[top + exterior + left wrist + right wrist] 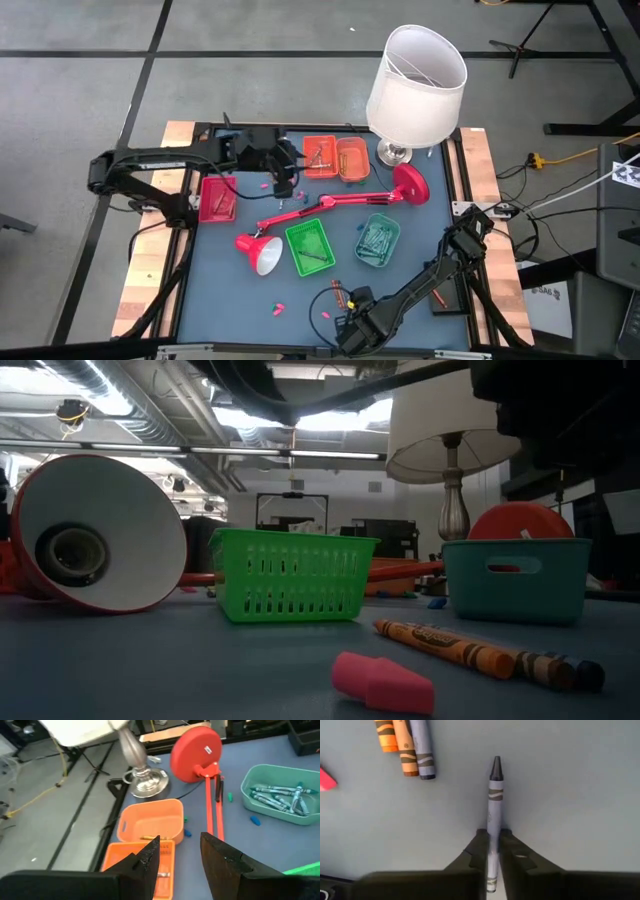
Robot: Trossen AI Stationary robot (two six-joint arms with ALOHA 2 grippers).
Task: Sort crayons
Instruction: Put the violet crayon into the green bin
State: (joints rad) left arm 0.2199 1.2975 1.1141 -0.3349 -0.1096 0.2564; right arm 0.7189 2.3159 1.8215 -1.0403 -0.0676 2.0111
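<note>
A: Starting from the high view, what is seen near the table's edges?

B: The right gripper is placed low at the near edge, beside a few crayons lying on the blue mat. Open mat is left on the near left side, where only small pink pieces are scattered. The middle is crossed by the red desk lamp, with the green basket and teal basket just in front of it. The white-shaded lamp is stood at the far right corner.

A: And the left arm?

B: The left gripper is held over the far side, just beside the orange trays, with the red tray near its elbow side.

A: What is added by the low view?

B: An orange crayon and a darker one are seen lying side by side on the mat, with a pink eraser in front. Bare mat is left between them and the green basket.

A: The left wrist view?

B: The left gripper's fingers are held apart with nothing between them, above the orange trays. Teal crayons are seen lying in the teal basket.

A: The right wrist view?

B: The right gripper is closed around a grey-blue crayon, which is pinched near its blunt end, its tip pointed away. Three other crayons are left lying well apart from it.
</note>
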